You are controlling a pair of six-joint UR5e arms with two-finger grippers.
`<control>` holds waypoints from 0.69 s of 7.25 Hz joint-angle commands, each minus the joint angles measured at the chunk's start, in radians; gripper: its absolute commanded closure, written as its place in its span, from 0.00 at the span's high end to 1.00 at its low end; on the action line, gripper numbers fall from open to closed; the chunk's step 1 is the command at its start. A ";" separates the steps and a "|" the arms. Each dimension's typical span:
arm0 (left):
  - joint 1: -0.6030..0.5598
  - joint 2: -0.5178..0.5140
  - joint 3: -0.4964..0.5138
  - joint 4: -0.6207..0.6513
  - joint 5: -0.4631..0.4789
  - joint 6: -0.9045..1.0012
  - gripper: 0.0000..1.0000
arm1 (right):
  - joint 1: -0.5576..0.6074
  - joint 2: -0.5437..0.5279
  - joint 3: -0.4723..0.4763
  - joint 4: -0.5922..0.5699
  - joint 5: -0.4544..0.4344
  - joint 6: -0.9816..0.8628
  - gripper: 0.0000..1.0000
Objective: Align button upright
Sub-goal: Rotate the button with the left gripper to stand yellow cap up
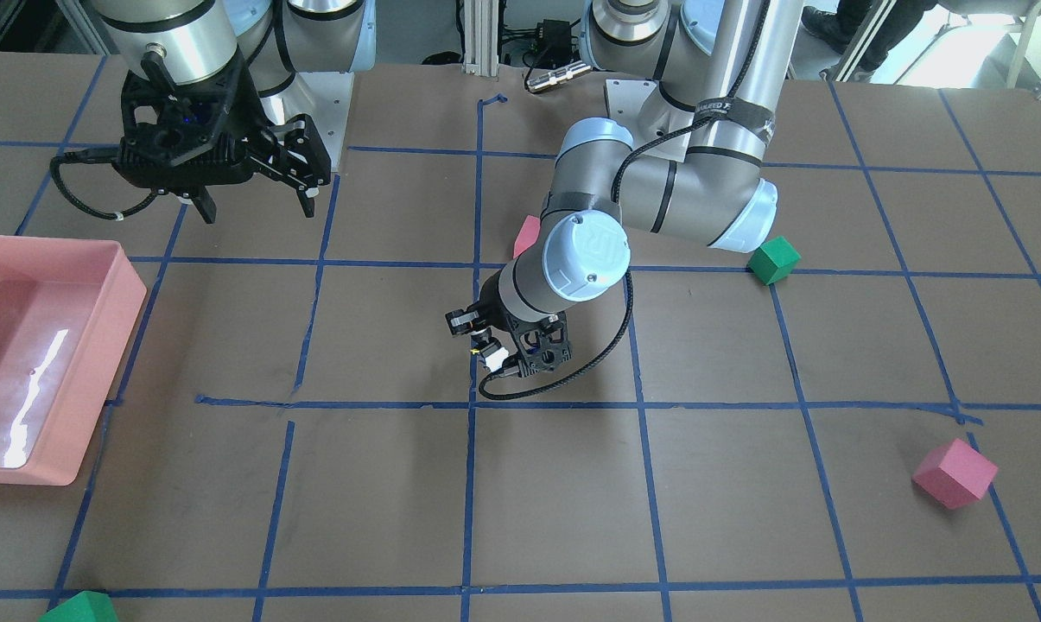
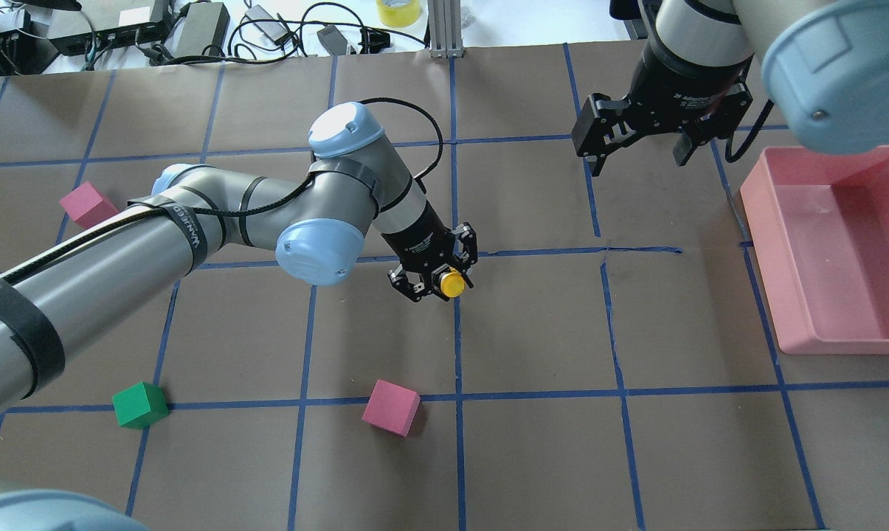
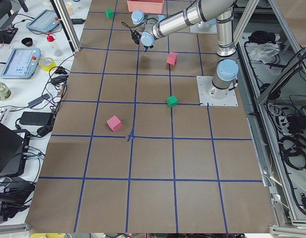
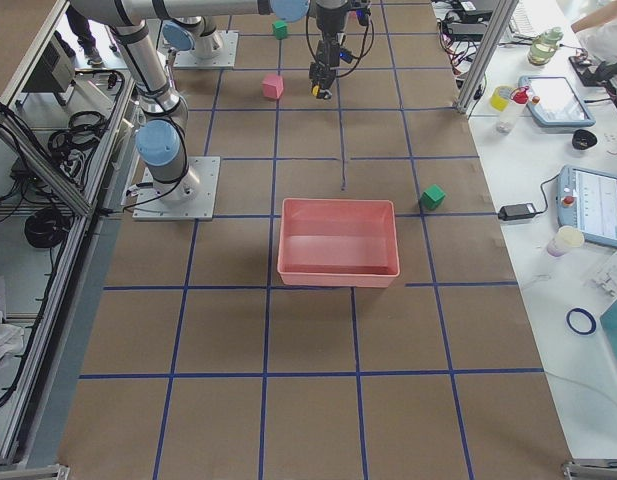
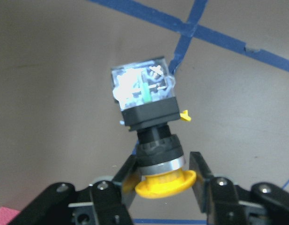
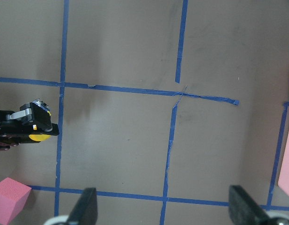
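Observation:
The button (image 5: 149, 126) has a yellow cap, a black body and a clear grey block base. My left gripper (image 5: 164, 164) is shut on it just under the cap, near the table's middle. It hangs tilted: the cap (image 2: 452, 283) faces back toward the robot and the block base (image 1: 491, 352) points away and down. I cannot tell whether it touches the table. The right wrist view shows the button (image 6: 34, 126) at its left edge. Far off to the side my right gripper (image 2: 640, 140) hovers open with nothing in it, its fingers (image 6: 88, 206) spread wide.
A pink tray (image 2: 835, 243) stands on the robot's right. Close behind the left gripper lies a pink cube (image 2: 391, 407). A green cube (image 2: 140, 404) and another pink cube (image 2: 86, 205) sit beside the left arm. Blue tape lines grid the brown table.

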 commanded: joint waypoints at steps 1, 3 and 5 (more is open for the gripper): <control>0.054 -0.012 -0.022 -0.036 -0.174 -0.157 0.00 | 0.000 0.000 0.000 0.000 -0.003 -0.009 1.00; 0.117 -0.020 -0.071 -0.036 -0.338 -0.187 0.00 | 0.000 0.000 0.008 0.000 -0.003 -0.012 1.00; 0.180 -0.024 -0.117 -0.036 -0.448 -0.153 0.00 | 0.000 0.000 0.008 0.000 -0.003 -0.012 1.00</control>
